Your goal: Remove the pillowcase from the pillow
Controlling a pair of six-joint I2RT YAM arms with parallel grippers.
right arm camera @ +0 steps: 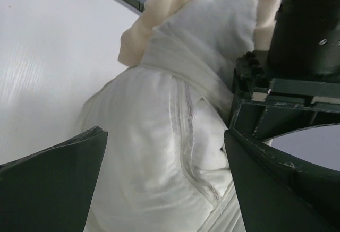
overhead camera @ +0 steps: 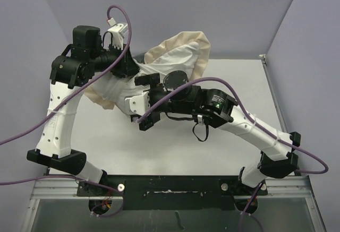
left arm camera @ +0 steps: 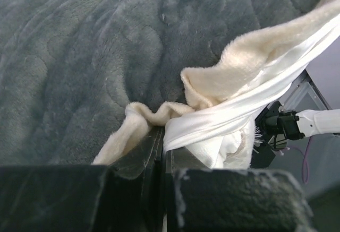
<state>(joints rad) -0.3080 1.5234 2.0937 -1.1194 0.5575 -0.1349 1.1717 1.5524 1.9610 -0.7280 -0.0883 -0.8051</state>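
**Left hand has the cover's edge; the right hangs released in front of the bulk**

The pillowcase [overhead camera: 178, 57] is held up above the bench [overhead camera: 212, 152] at 12 o'clock from the arm bases. In the top view its long axis runs from about 8 o'clock to 2 o'clock.

The left hand [left arm camera: 162, 139] is clenched on the pillowcase's edge. A fold of shiny white cloth and cream frill [left arm camera: 212, 83] is pinched between its fingers, and the grey plush face fills the view above them.

The right hand [right arm camera: 164, 134] is released, with its fingers spread wide. The stuffed white mass sits dead ahead of it at 12 o'clock, just beyond the tips, and I cannot tell whether they touch it. A matte white corner at 1 o'clock in that view looks like the pillow [right arm camera: 212, 25] poking out past the frill. The rest of the pillow seems to be inside the cover, so the task is far from done.

The next move likely falls to the right hand, which is free and nearer the bulk. It would close on the stuffing so the left can draw the cover off along the long axis. The risk is that it pinches cover and pillow together.
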